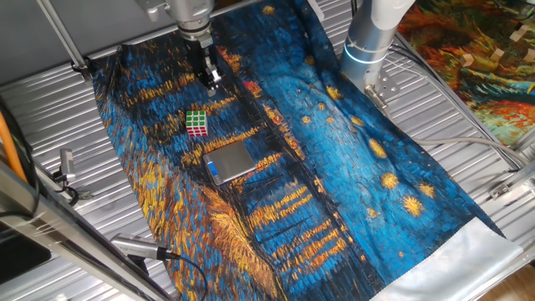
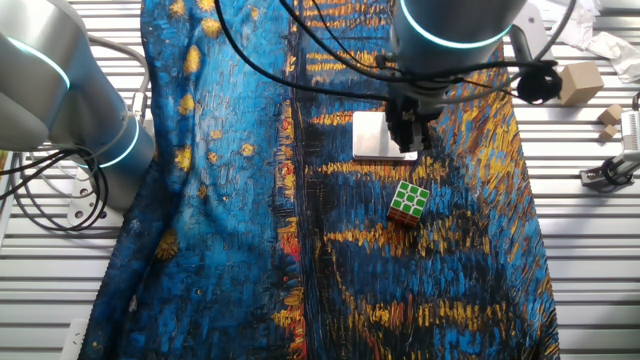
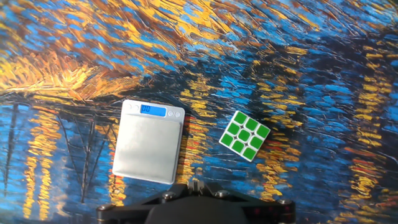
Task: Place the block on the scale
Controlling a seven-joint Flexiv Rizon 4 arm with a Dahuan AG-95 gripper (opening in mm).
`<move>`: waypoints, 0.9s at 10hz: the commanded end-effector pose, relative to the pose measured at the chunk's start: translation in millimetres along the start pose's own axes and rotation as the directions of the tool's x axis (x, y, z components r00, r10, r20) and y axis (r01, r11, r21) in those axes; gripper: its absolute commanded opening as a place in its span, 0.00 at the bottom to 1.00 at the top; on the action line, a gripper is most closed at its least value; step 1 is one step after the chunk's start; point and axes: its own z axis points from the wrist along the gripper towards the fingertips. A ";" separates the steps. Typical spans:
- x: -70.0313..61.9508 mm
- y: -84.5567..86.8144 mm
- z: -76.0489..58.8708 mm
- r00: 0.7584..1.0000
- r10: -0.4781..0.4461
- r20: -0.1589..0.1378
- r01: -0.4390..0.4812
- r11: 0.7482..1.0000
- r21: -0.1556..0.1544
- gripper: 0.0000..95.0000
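Green stickers face up on the block (image 3: 245,135), a small puzzle cube sitting a little askew on the painted blue-and-orange cloth (image 1: 351,159) (its side faces show red and white squares in one fixed view). Just beside it, apart and not touching, lies the scale (image 3: 148,142), its silver platform bare and its blue display strip lit at one end. The gripper (image 1: 209,73) hangs above the cloth near both, holding nothing; its fingers are closed. Under the cloth is a ribbed metal table (image 1: 50,109).
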 end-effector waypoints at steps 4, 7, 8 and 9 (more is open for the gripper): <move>-1.3 -0.2 0.2 1.000 0.018 0.002 -0.018 1.000 -0.023 0.00; -1.3 -0.2 0.2 0.991 0.108 -0.084 -0.110 0.994 -0.014 0.00; -1.3 -0.2 0.2 0.985 0.145 -0.093 -0.145 0.989 0.002 0.00; -1.3 -0.2 0.2 0.979 0.174 -0.101 -0.175 0.985 0.007 0.00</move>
